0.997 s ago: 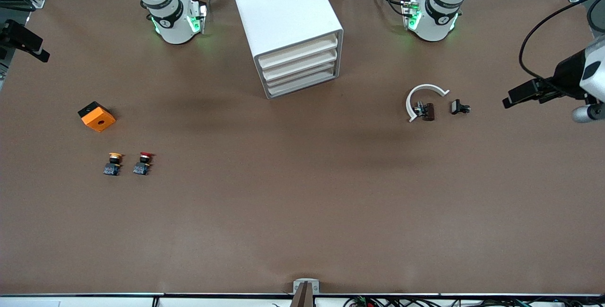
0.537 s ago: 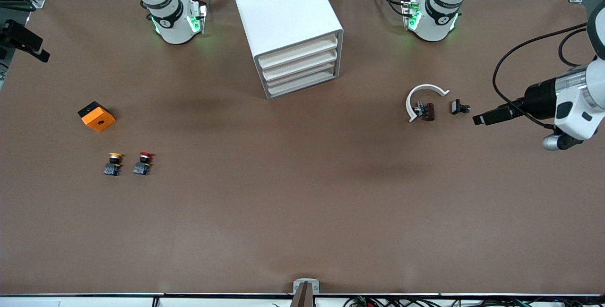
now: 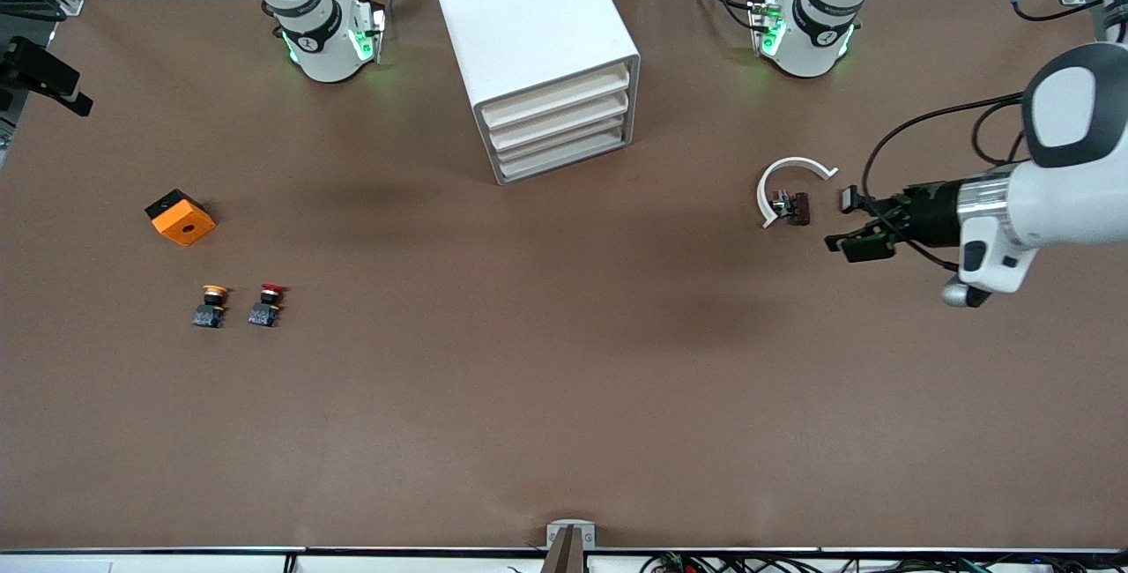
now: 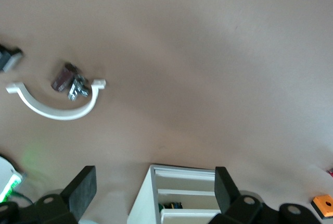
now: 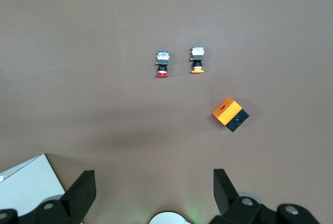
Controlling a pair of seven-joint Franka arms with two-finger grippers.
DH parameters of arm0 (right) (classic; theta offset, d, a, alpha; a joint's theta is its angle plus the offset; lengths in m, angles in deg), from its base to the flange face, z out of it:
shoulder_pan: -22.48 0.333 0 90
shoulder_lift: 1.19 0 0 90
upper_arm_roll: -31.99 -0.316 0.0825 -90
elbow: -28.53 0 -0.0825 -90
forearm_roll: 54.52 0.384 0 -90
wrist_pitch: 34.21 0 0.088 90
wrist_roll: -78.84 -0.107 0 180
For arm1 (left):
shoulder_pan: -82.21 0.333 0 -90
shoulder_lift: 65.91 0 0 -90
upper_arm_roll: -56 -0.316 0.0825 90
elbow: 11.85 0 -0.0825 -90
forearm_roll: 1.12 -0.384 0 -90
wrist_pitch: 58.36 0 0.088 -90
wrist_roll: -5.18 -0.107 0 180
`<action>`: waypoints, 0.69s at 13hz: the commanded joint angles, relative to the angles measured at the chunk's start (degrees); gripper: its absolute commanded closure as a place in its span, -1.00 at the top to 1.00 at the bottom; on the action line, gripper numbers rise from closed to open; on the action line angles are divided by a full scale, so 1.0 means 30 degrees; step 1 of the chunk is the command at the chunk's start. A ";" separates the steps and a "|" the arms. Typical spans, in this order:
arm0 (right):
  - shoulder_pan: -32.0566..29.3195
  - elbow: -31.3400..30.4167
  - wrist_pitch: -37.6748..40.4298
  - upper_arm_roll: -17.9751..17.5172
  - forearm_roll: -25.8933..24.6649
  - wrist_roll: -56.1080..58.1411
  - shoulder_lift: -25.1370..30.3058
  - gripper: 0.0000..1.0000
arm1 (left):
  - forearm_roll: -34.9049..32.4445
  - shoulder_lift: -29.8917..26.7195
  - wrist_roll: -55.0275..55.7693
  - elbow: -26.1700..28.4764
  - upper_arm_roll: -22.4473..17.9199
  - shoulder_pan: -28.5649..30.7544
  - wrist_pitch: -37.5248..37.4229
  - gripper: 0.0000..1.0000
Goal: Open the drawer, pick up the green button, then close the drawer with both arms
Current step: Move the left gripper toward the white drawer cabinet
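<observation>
Swung in with left fingers (image 3: 846, 245) open, empty over the black clip (image 3: 849, 198) near the desk's (image 3: 564, 397) left-arm edge, right fingers (image 5: 78, 193) open, waiting above the right-arm end; risks scattering the clip or pulling a wrong shut drawer (image 3: 557, 90) of the cabinet (image 3: 520, 9) at the robots' edge, green button unseen.

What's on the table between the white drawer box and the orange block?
Nothing: in the front view, only bare brown table lies between the cabinet and the orange block.
</observation>
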 commanded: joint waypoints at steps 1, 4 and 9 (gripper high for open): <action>0.0015 -0.0246 0.0009 -0.0028 -0.0098 0.0122 0.0337 1.00 | 0.0123 0.0712 0.1229 -0.0397 -0.0013 -0.0655 -0.0029 1.00; 0.0044 -0.0246 0.0009 -0.0028 -0.0098 0.0122 0.0337 1.00 | 0.0211 0.1033 0.3006 -0.0367 0.0134 -0.1354 -0.0263 1.00; 0.0015 -0.0275 0.0038 -0.0028 -0.0098 0.0122 0.0337 1.00 | 0.0006 0.2586 0.6438 -0.0309 0.0134 -0.3116 -0.0263 1.00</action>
